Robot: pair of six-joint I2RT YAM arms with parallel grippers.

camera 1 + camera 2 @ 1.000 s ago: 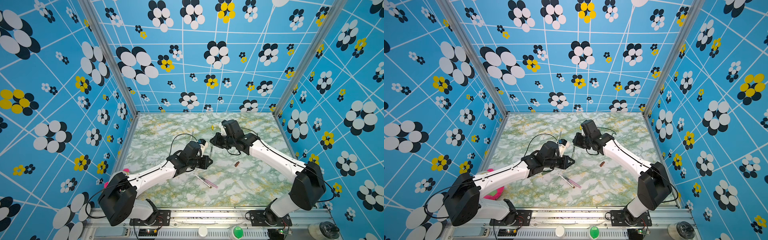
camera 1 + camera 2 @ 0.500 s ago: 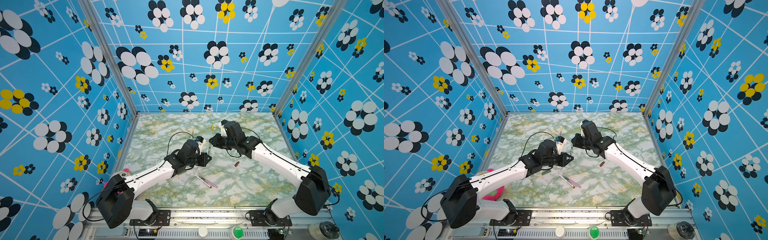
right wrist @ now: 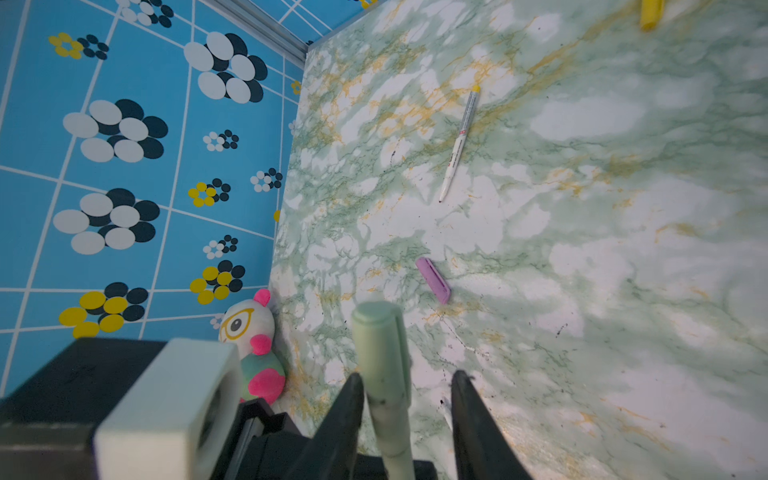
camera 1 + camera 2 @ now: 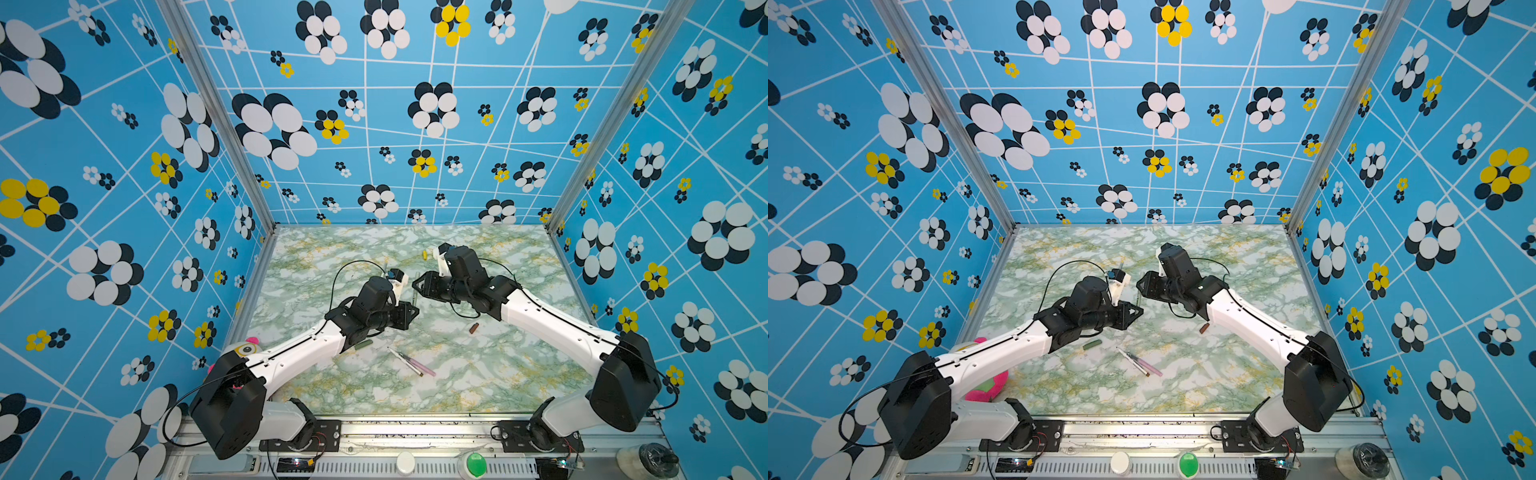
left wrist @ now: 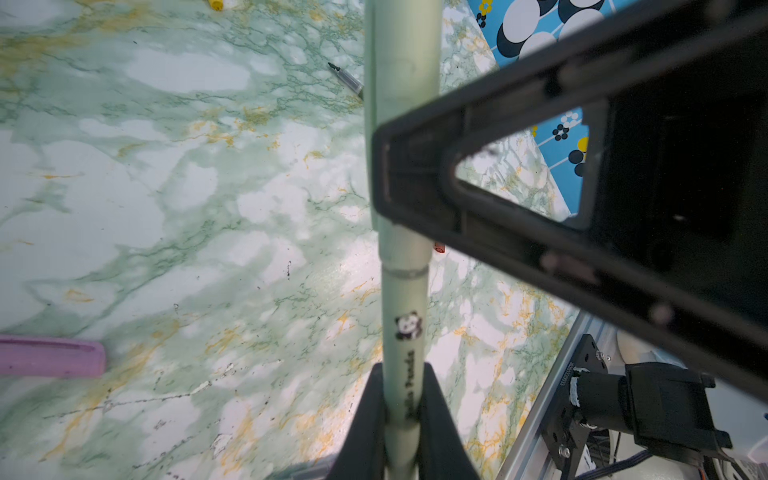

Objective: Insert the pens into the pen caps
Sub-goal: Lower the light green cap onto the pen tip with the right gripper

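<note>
Left fingers point(image 5: 361, 432) pinched tight on the pale green pen point(image 5: 405, 332), held above the worktop point(image 4: 498, 374) near its middle, with the pale green cap point(image 3: 380, 345) seated over the pen's end. Right fingers point(image 3: 473, 424) parted around that cap, one right beside it, the other standing off. Loose on the marble: pink cap point(image 3: 433, 279), yellow-ended pen point(image 3: 459, 143), yellow cap point(image 3: 650, 14), dark green cap point(image 4: 363, 344), brown cap point(image 4: 473, 328), and pink pen point(image 4: 426, 369) lying against a white pen point(image 4: 397, 354).
</note>
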